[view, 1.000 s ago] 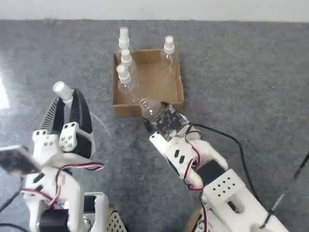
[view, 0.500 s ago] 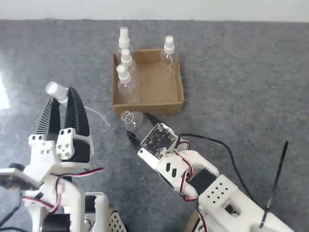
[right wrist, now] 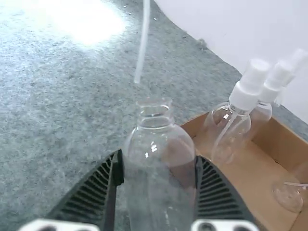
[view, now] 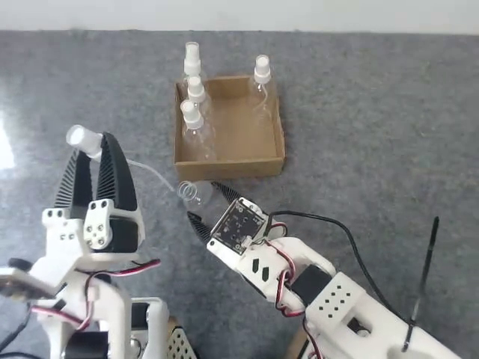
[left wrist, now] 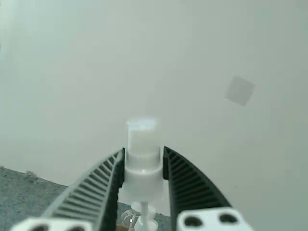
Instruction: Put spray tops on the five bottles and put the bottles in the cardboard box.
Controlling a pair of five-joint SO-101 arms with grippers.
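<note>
Toward the table's (view: 374, 112) left edge, left gripper (view: 93, 153) is raised and clamped on a white spray top (view: 77, 136), nozzle end up. Its thin dip tube (view: 150, 173) trails down toward mid-table. The tube tip hangs just above the open neck of the uncapped bottle (right wrist: 156, 144), outside it. Right gripper (view: 200, 202) grasps that bottle by the body, mid-table, just in front of the cardboard box's (view: 228, 166) near-left corner. Box sits near the far edge, centre. Front capped bottle (view: 192, 120) and middle capped bottle (view: 196, 91) stand along its left wall, right capped bottle (view: 262, 75) at its far-right corner. Rear capped bottle (view: 192, 54) is at the far-left corner; can't tell if inside or just behind the wall.
</note>
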